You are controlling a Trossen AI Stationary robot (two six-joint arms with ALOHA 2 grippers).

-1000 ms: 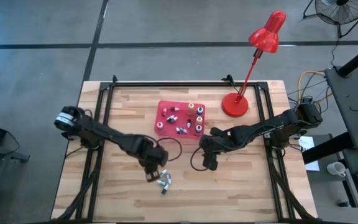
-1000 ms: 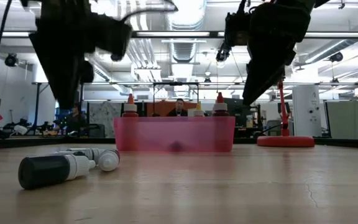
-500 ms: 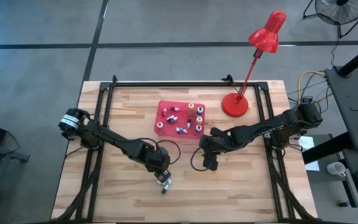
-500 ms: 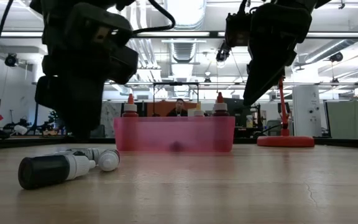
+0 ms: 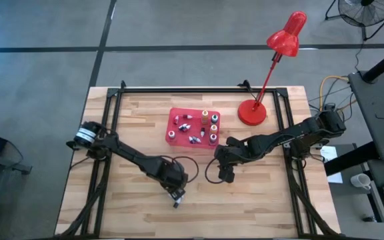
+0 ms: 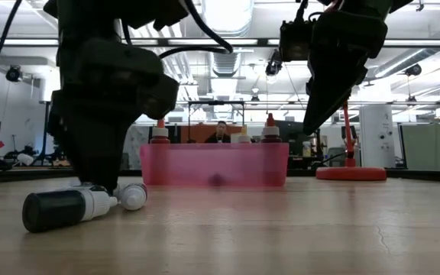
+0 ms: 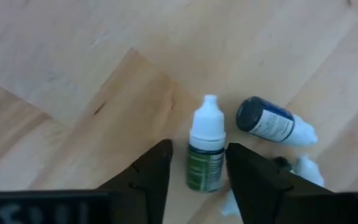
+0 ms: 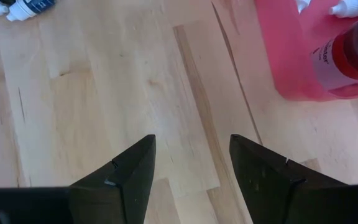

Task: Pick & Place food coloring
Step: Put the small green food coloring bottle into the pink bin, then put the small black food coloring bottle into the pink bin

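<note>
Three small food coloring bottles lie loose on the wood near the table's front. One is green-labelled with a white cap (image 7: 205,158), one is blue-labelled (image 7: 272,121), and the third is mostly hidden behind a finger. My left gripper (image 5: 177,192) is low over them, pointing down and open, with one finger on each long side of the green-labelled bottle. More bottles stand and lie in the red tray (image 5: 176,115). My right gripper (image 5: 225,177) hangs open over bare wood, just near and right of the tray. My left gripper straddles the green-labelled bottle's body (image 7: 204,174) from above, its fingers lying along the bottle's two long sides. A gap shows at one finger (image 7: 160,171). The other finger (image 7: 244,171) stands right against the label, and I cannot tell whether it touches. The bottle lies flat on the wood.
A red desk lamp stands with its base (image 5: 252,112) at the table's far right. Black frame rails (image 5: 112,113) run along the left and right sides. Bare wood lies in front and to the left. A person sits far behind the table (image 6: 220,131).
My left gripper has come down and gone a little toward the table's right edge, rolling its wrist, from beside the loose bottles to right over them. The bottles have stayed where they lay. My right arm has kept still.
</note>
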